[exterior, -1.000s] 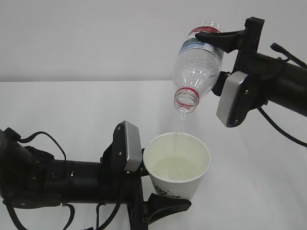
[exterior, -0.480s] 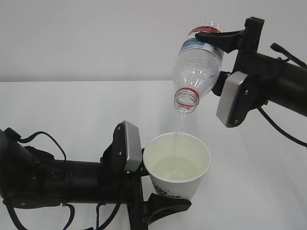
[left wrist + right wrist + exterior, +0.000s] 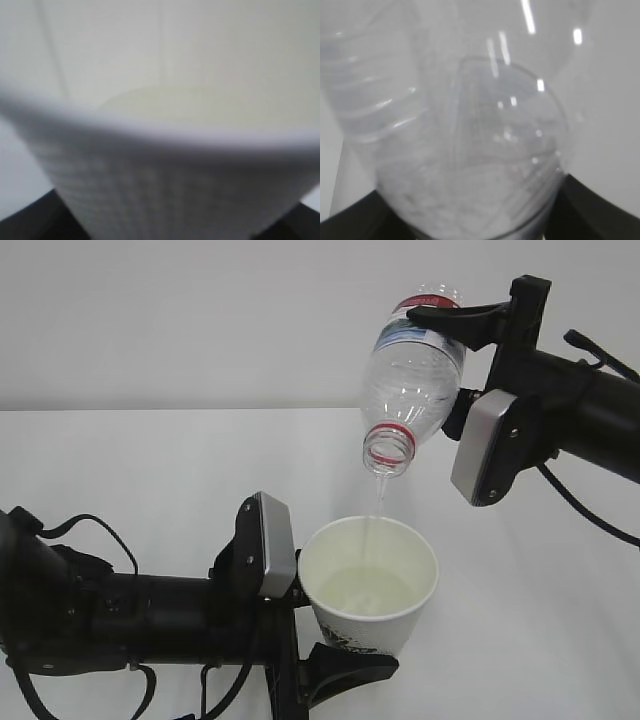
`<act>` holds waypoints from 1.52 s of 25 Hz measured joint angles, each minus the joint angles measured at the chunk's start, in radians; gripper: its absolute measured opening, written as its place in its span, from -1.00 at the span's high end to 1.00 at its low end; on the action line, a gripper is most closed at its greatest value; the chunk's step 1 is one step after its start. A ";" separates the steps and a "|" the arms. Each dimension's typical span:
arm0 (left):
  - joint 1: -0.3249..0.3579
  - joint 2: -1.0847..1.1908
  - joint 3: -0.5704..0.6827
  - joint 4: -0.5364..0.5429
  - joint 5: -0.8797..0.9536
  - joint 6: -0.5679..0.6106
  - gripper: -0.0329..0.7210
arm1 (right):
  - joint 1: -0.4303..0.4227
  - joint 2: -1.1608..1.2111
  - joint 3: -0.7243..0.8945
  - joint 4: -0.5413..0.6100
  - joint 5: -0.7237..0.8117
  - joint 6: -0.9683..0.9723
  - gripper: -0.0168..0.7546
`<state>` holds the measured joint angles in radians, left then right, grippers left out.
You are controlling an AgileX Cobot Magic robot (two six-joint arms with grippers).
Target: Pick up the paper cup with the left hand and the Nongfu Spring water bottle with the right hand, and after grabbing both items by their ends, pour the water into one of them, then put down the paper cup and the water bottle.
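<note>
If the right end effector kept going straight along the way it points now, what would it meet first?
It points left across the exterior view and is already clamped on the Nongfu Spring water bottle, so the right end effector just carries that along. Beyond it only the bare white wall shows; depth is unclear.

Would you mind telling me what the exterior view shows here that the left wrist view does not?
Only the exterior view shows the Nongfu Spring water bottle tipped mouth-down in the right hand, a thin stream of water falling, and the table. Only the left wrist view gives a blurred close-up of the paper cup wall. Both show the cup held in the left hand, with water inside.
</note>
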<state>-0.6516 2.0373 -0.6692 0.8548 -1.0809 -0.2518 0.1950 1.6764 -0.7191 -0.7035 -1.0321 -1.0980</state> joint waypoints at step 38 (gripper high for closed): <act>0.000 0.000 0.000 -0.010 0.004 0.000 -0.54 | 0.000 0.000 0.000 0.000 0.000 -0.016 -0.28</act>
<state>-0.6516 2.0373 -0.6692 0.8447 -1.0772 -0.2518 0.1950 1.6764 -0.7191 -0.7035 -1.0321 -1.1141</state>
